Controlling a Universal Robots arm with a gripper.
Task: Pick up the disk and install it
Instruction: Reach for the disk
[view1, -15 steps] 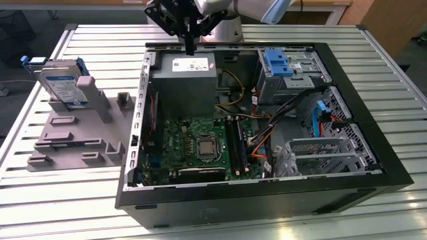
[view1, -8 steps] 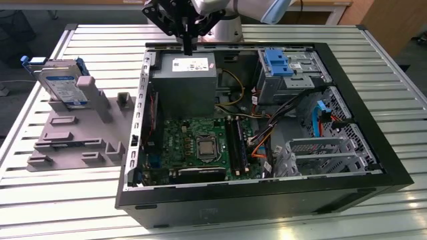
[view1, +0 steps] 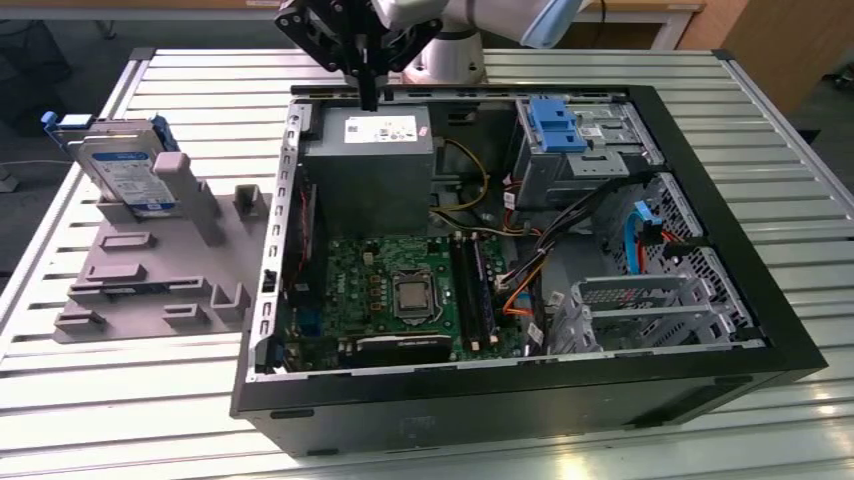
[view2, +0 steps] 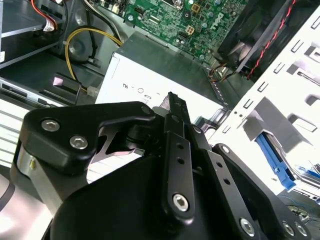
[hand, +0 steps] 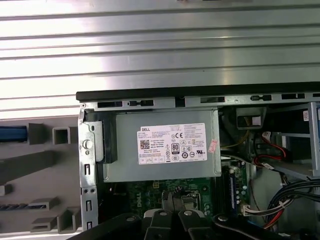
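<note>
The disk (view1: 124, 172), a silver drive with a white-and-blue label in a blue frame, stands on edge in a grey holder (view1: 147, 270) on the table, at the exterior view's left of the open computer case (view1: 747, 330). My gripper (view1: 367, 98) hangs over the far edge of the case, above the grey power-supply box (view1: 367, 160), well away from the disk. Its black fingers are shut with nothing between them, as both wrist views show (view2: 173, 100) (hand: 172, 200). The power-supply box's white sticker (hand: 172, 144) lies just beyond the fingertips.
Inside the case are a green motherboard (view1: 400, 290), a blue plastic bracket (view1: 558, 125) in a drive bay at the far right, a metal drive cage (view1: 641, 310) at the near right, and loose cables (view1: 534, 260). A slatted metal table (view1: 200, 90) surrounds the case.
</note>
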